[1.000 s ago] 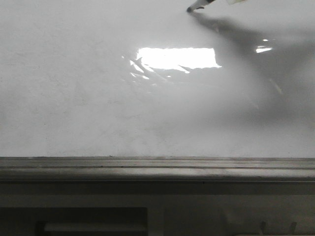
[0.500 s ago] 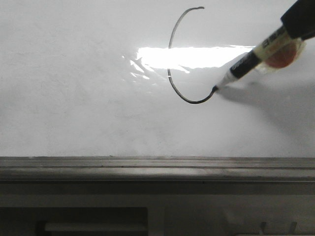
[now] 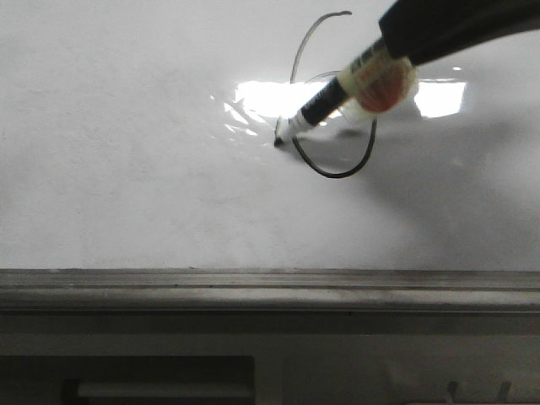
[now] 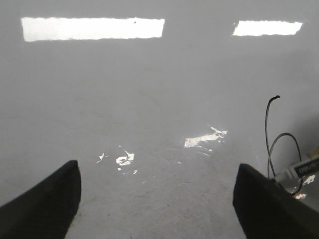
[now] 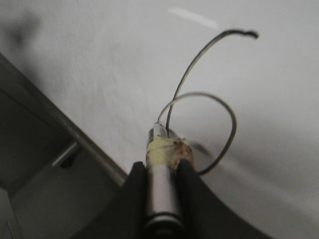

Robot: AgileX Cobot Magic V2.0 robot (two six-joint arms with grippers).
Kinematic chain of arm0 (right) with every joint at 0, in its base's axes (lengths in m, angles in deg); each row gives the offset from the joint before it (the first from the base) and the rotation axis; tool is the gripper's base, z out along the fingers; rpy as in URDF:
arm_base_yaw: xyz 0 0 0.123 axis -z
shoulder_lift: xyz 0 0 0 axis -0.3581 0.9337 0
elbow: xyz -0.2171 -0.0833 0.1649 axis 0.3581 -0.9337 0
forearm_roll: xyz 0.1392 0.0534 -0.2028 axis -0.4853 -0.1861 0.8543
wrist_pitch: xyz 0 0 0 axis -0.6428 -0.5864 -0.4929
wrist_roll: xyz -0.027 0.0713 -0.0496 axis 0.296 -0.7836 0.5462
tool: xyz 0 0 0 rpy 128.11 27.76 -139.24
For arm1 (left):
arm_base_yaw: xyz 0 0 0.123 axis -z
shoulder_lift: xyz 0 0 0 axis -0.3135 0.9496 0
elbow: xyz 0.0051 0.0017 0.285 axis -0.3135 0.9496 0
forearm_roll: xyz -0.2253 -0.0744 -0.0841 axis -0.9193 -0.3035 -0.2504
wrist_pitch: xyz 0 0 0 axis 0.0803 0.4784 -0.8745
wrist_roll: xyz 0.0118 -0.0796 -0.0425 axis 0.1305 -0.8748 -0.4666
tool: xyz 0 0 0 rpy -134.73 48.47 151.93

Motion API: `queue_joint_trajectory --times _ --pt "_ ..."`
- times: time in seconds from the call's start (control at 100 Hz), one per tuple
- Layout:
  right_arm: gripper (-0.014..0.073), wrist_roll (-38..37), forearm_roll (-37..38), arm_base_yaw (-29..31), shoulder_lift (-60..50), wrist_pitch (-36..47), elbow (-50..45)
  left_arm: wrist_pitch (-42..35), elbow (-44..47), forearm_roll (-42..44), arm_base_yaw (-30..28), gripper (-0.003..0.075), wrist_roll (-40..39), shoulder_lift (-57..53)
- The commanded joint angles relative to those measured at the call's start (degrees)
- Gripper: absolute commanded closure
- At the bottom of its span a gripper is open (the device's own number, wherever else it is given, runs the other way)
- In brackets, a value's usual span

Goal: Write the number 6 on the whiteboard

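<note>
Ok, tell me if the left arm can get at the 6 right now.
Probably not cleanly: the right gripper holds the marker across the 6. The left gripper hangs open off to the side.

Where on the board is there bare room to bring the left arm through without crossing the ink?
The whiteboard is bare left of the number 6, down to the ledge; the open left claw hangs over unmarked surface. Below the loop is also bare. It is crowded around the loop, where the right claw holds the marker.

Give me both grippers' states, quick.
Left gripper: open, holding nothing.
Right gripper: shut on the marker, tip on the whiteboard.
</note>
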Motion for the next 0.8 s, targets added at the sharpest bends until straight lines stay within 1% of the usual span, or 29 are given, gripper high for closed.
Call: queue_joint_trajectory --times 0.0,0.1,0.24,0.32,0.47,0.54,0.67,0.79 --pt "0.0638 1.2 1.5 0.0 -2.9 -2.3 1.9 -0.9 -1.7 -1.0 0.0 0.0155 0.1 -0.1" --pt "0.0638 0.7 3.6 0.4 -6.3 -6.3 1.9 0.8 -2.1 -1.0 0.9 0.0155 0.4 -0.1" --pt "0.0639 0.7 3.8 1.3 -8.2 -10.3 2.8 3.8 -4.4 -1.1 4.7 0.0156 4.7 1.7" --pt "0.0639 0.7 3.9 1.4 -8.1 -12.2 4.1 4.5 -6.3 -1.2 8.9 0.0174 6.7 4.4" --pt "0.0639 0.7 4.0 1.4 -7.1 -14.4 7.5 4.1 -10.1 -1.1 18.5 0.0272 10.0 11.0" --pt "0.0639 0.7 4.0 1.4 -6.3 -15.9 9.1 3.1 -12.0 -1.0 23.3 0.0295 12.0 14.5" --pt "0.0639 0.7 4.0 1.4 -4.7 -18.0 11.7 -0.3 -15.2 1.0 30.7 0.0300 12.2 21.0" --pt "0.0639 0.7 4.0 1.4 -4.0 -18.7 13.0 -3.0 -17.2 3.5 34.2 0.0300 12.2 25.7"
